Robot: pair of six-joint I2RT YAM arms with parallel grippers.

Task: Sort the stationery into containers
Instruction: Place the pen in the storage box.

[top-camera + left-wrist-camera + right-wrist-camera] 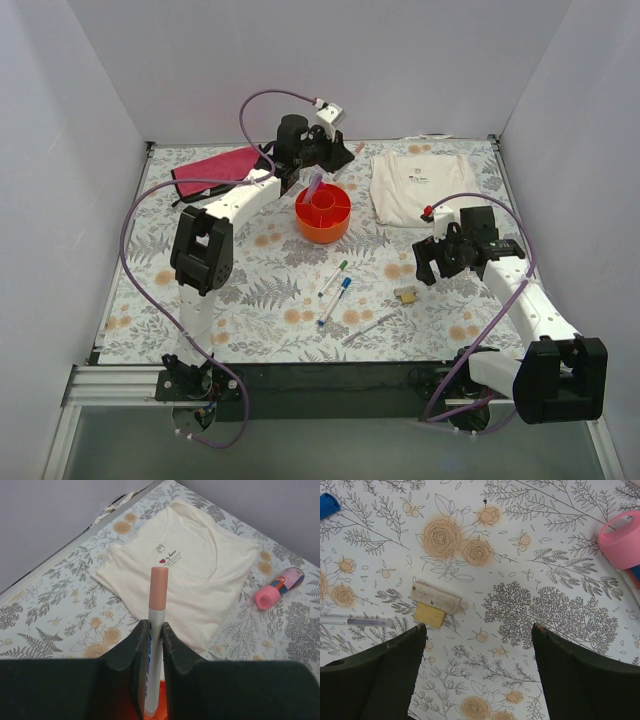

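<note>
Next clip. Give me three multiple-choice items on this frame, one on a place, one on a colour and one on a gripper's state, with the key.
1. Where is the left gripper?
A. over the orange tub
B. over the white shirt
C. over the red cloth

2. What colour is the cap of the marker it holds?
A. green
B. blue
C. pale pink

3. How is the right gripper?
A. shut on the tan block
B. open, holding nothing
C. shut on a pen

Key:
1 A: the top view shows it above the tub.
2 C: the left wrist view shows the pale pink cap.
3 B: its fingers stand wide apart and the tan block lies free.
</note>
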